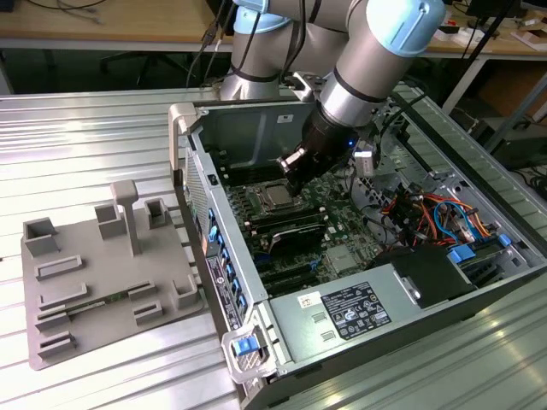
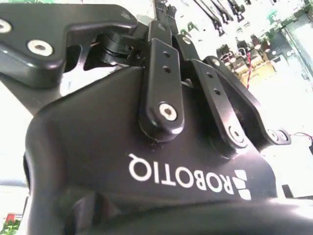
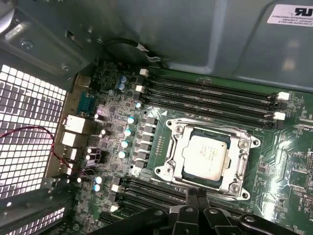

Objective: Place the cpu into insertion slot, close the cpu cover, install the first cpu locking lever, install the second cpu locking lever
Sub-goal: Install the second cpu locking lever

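Black claw (image 3: 198, 196), its fingers pressed together, hovered beside the cpu (image 3: 205, 155), already seated under the cpu cover (image 3: 242, 147).

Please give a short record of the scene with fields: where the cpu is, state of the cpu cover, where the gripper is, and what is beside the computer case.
cpu: seated in the insertion slot, silver top visible
cpu cover: metal frame lying down around the cpu
gripper: inside the computer case, just above the slot's edge
beside the case: grey fixture tray, on the exterior view's left
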